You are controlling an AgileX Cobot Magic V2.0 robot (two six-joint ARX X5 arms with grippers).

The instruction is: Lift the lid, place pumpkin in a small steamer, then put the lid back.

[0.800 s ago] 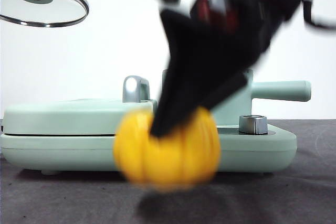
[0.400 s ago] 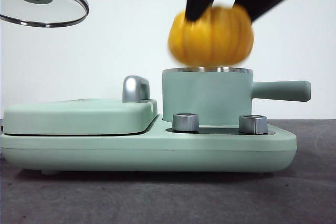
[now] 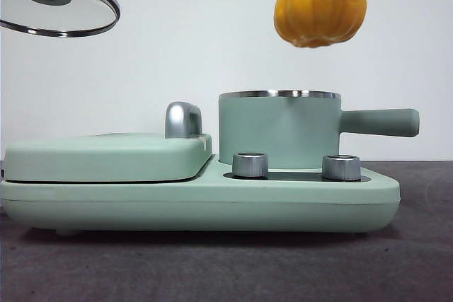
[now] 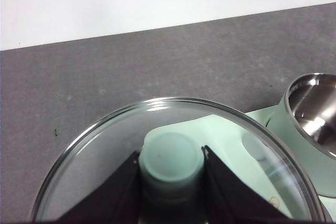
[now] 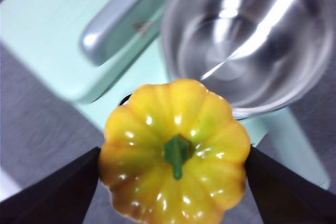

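- The right gripper (image 5: 173, 182) has its jaws clamped on the two sides of the pumpkin (image 3: 320, 8), which hangs in the air high in the front view, well above the small steamer (image 3: 279, 132) and a little toward its handle side.
- In the right wrist view the pumpkin (image 5: 175, 150) shows its curved green stem (image 5: 176, 153) facing the camera, with a black jaw pressed against each flank.
- Past the pumpkin in that view, the open steel bowl of the small steamer (image 5: 247, 35) lies uncovered, with nothing visible inside it.
- The left gripper (image 4: 171, 182) has its jaws clamped on the mint-green knob (image 4: 171, 156) of the lid (image 4: 94, 150), one jaw on each side of the knob.
- In the front view the lid (image 3: 56, 6) is held up in the top corner, well apart from the small steamer and over the far end of the griddle cover (image 3: 106, 157); it sits slightly tilted.
- The small steamer stands on the mint-green base unit (image 3: 198, 206), its long handle (image 3: 379, 122) pointing away from the griddle cover.
- Two steel dials (image 3: 250, 164) stand on the base in front of the steamer.
- The base unit rests on the dark grey counter (image 3: 212, 266).
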